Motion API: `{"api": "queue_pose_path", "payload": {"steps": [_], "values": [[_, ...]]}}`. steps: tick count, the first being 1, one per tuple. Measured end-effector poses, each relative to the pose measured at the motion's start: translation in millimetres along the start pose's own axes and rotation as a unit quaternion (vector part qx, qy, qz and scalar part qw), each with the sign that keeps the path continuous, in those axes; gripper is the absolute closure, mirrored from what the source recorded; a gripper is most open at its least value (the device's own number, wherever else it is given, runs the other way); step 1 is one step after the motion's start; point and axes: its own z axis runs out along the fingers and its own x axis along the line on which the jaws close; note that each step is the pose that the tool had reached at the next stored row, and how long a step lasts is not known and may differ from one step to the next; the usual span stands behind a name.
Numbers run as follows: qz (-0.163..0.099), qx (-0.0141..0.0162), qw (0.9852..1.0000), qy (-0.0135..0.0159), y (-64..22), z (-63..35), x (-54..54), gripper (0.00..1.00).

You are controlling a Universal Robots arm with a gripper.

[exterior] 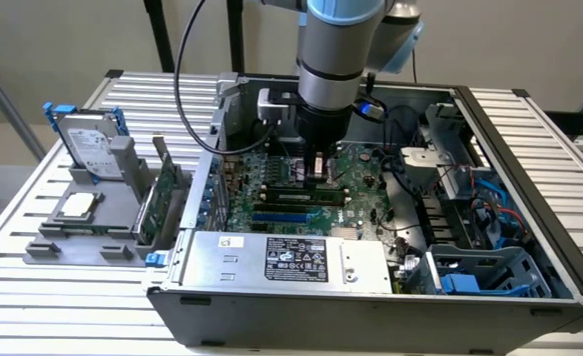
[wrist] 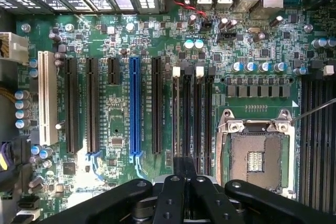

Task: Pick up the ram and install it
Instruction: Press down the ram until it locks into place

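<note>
My gripper (exterior: 317,160) hangs inside the open computer case (exterior: 529,222), a little above the motherboard (exterior: 356,189). In the wrist view its fingers (wrist: 169,192) stand close together, shut with nothing between them. The ram shows there edge-on as a narrow strip in the leftmost memory slot. From the exterior view nearly the whole ram (exterior: 318,167) shows in its slot. The four black memory slots (wrist: 193,114), two of them with white latches, lie on the board just ahead of the gripper (wrist: 185,179), and the ram stands in one of them.
Beside the memory slots are the open processor socket (wrist: 257,156) and a blue expansion slot (wrist: 135,108). The power supply (exterior: 282,259) and drive cage (exterior: 484,274) crowd the case front. Outside, a grey holder (exterior: 78,248) carries a hard drive (exterior: 89,144), a processor chip (exterior: 78,206) and a green expansion card (exterior: 158,200).
</note>
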Motion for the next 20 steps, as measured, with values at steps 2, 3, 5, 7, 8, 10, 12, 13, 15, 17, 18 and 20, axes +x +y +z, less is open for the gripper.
{"api": "queue_pose_path", "payload": {"steps": [2,3,5,7,8,10,12,13,15,17,18,20], "values": [[0.0,0.0,1.0,0.0,0.4,1.3,0.0,1.0],[0.0,0.0,1.0,0.0,0.6,2.1,0.0,1.0],[0.0,0.0,1.0,0.0001,0.7,4.0,0.1,1.0],[0.0,0.0,1.0,0.0008,0.9,6.6,0.2,1.0],[0.0,0.0003,1.0,0.0007,1.0,8.5,0.3,1.0],[0.0,0.0008,1.0,0.0006,1.1,10.7,0.2,1.0],[0.0,0.0009,1.0,0.0003,1.2,9.2,0.2,1.0],[0.0,0.001,1.0,-0.0008,1.2,6.0,-0.1,1.0],[0.0,0.0005,1.0,0.0,1.6,-3.3,0.0,1.0],[0.0,0.0005,1.0,-0.0001,1.7,-11.8,0.0,1.0],[0.0,0.0004,1.0,0.0001,1.7,-13.0,0.0,1.0],[0.0,0.0005,1.0,-0.0001,1.7,-13.0,0.0,1.0]]}}
